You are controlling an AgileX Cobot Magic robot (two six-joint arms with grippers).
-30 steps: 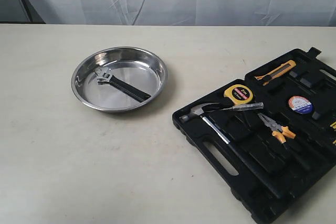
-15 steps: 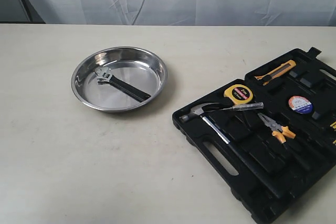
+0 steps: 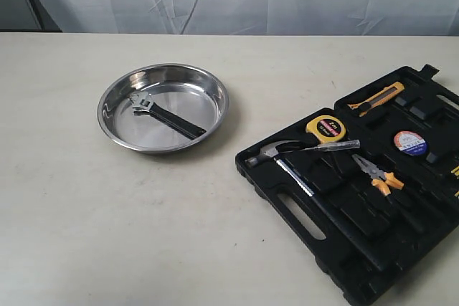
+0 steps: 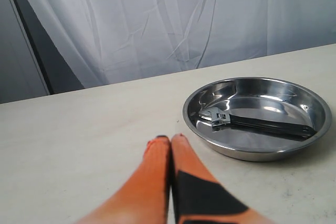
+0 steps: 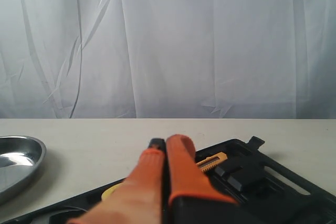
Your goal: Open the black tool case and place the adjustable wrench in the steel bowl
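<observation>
- Evidently the task is at its end. The small adjustable wrench point(image 3: 166, 116), with a shiny silver head and a black handle, lies flat on the bottom of the shallow round steel bowl point(image 3: 107, 121).
- Its head points toward the bowl's left side, and its handle runs across the middle toward the case.
- The black tool case point(image 3: 283, 202), of moulded plastic, lies open on the pale worktop point(image 3: 107, 234). It sits to the right of the bowl and well apart from it.
- By my judgement no step is left. The next move calls only for keeping both arms clear of the bowl and the case.
- The left gripper point(image 4: 170, 139) is pressed together with nothing in it. It sits well above the worktop, near the bowl.
- The right gripper point(image 5: 164, 142) is likewise pressed together and empty, and the open case lies just beyond it.
- Neither gripper shows in the exterior view.
- The bowl holds the wrench and nothing else.
- The case holds these things in its recesses:
  - a steel claw hammer point(image 3: 267, 151) with a black handle
  - a yellow tape measure point(image 3: 326, 128)
  - orange-handled pliers point(image 3: 376, 173)
  - an orange and black utility knife point(image 3: 376, 98)
  - a roll of tape point(image 3: 409, 142) with a blue and white label
  - a slim clear-handled tester point(image 3: 331, 146) that lies across the hammer's neck
</observation>
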